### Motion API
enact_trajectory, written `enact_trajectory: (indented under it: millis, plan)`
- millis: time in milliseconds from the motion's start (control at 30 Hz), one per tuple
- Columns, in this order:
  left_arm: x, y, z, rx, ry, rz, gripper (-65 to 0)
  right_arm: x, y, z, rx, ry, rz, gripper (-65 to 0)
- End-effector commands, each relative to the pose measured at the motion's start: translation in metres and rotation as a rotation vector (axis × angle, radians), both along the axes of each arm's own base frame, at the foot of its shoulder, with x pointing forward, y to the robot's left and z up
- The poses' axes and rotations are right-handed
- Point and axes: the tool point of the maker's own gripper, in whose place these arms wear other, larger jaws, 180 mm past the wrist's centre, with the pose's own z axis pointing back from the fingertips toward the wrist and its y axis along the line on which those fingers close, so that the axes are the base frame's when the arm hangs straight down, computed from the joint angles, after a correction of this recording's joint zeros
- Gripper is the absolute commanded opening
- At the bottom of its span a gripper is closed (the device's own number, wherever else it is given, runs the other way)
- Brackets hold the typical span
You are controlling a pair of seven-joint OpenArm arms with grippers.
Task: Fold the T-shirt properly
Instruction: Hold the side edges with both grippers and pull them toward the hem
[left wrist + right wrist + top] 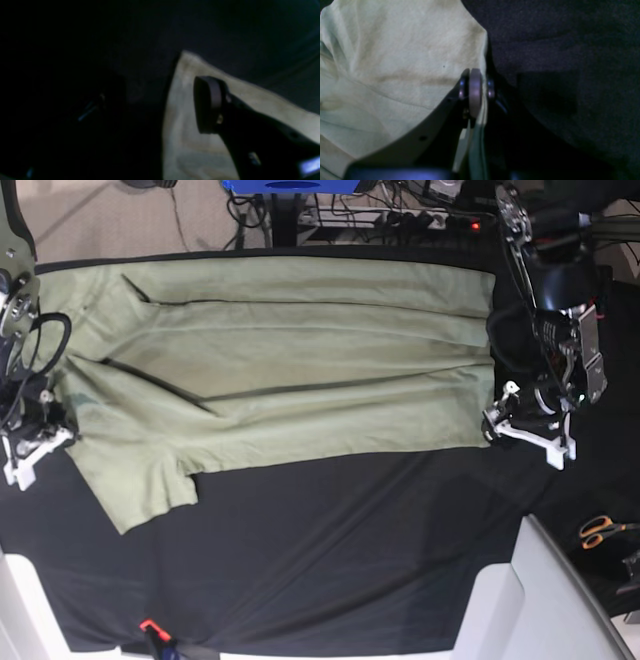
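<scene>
Right gripper [475,92] pinches the T-shirt [280,360] edge, left gripper [160,105] parted and empty; I judge one lengthwise fold done, more remaining.

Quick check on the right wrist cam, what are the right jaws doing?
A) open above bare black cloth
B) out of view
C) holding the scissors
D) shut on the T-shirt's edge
D: in the right wrist view the right gripper has its jaws pressed together on the edge of the T-shirt, pale fabric passing between them, with the black table cloth beside it.
</scene>
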Motion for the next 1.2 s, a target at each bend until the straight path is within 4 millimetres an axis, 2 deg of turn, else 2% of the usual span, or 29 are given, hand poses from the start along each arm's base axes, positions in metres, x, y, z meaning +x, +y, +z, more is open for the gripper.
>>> enact_trajectory:
  millis: [0, 67, 200, 267, 467, 667, 733, 867, 933, 1067, 1167]
  plan:
    - [0.018, 0.004, 0.014, 0.015, -0.034, -0.016, -25.8, 0.012, -0.012, 0.014, -0.022, -0.034, -0.007, -65.0]
    - [0.024, -0.002, 0.009, 0.015, -0.033, -0.032, -25.8, 0.012, -0.012, 0.014, -0.022, -0.034, -0.007, -65.0]
    - [0.022, -0.011, -0.009, 0.009, -0.006, -0.038, -26.0, 0.013, -0.012, 0.014, -0.022, -0.036, -0.007, -65.0]
    - [0.018, -0.023, -0.017, -0.007, 0.013, -0.053, -26.0, 0.013, -0.012, 0.014, -0.022, -0.036, -0.007, -65.0]
    - [0.014, -0.036, -0.024, -0.023, 0.024, -0.065, -26.2, 0.013, -0.012, 0.015, -0.022, -0.037, -0.007, -65.0]
    - [0.011, -0.036, -0.027, -0.02, 0.034, -0.068, -26.7, 0.013, -0.012, 0.015, -0.022, -0.037, -0.007, -65.0]
    - [0.009, -0.036, -0.028, -0.02, 0.037, -0.068, -31.8, 0.013, -0.012, 0.015, -0.022, -0.037, -0.007, -65.0]
    - [0.004, -0.036, -0.032, -0.021, 0.048, -0.068, -54.5, 0.013, -0.012, 0.015, -0.023, -0.039, -0.008, -65.0]
    - [0.004, -0.036, -0.032, -0.021, 0.05, -0.067, -63.8, 0.013, -0.012, 0.015, -0.023, -0.04, -0.008, -65.0]
    - [0.009, -0.033, -0.027, -0.013, 0.035, -0.067, -65.0, 0.017, -0.014, 0.019, -0.03, -0.053, -0.008, -65.0]
    - [0.017, -0.032, -0.021, -0.01, 0.017, -0.067, -65.0, 0.03, -0.007, 0.029, -0.046, -0.101, 0.011, -65.0]
